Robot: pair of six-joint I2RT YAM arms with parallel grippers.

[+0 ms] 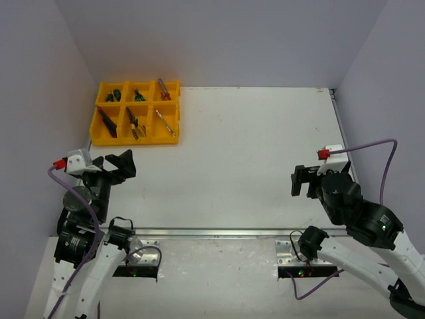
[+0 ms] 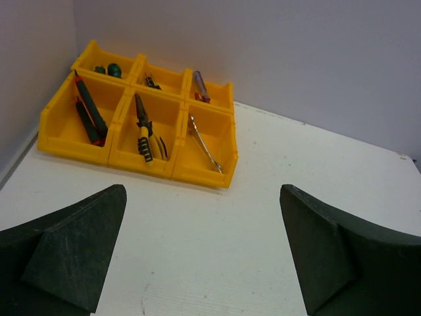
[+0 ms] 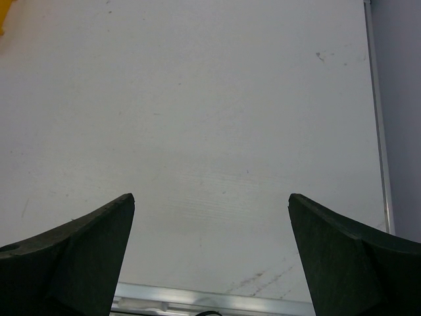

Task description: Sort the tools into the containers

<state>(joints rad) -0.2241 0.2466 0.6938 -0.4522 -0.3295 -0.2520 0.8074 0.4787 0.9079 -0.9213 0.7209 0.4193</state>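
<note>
The yellow tray [image 1: 93,130] of six compartments sits at the far left of the table, also in the left wrist view [image 2: 66,141]. Tools lie inside: green-handled screwdrivers [image 2: 109,68], a red-black utility knife [image 2: 89,113], yellow-handled pliers [image 2: 143,128], a silver wrench [image 2: 204,143], a blue-handled screwdriver [image 2: 200,85] and a small dark tool [image 2: 152,82]. My left gripper [image 1: 119,165] is open and empty, near and below the tray. My right gripper [image 1: 300,181] is open and empty at the right over bare table.
Grey walls close the table at the back and both sides. A metal rail [image 1: 219,232] runs along the near edge, also in the right wrist view [image 3: 197,299]. A strip edges the table's right side [image 3: 378,131].
</note>
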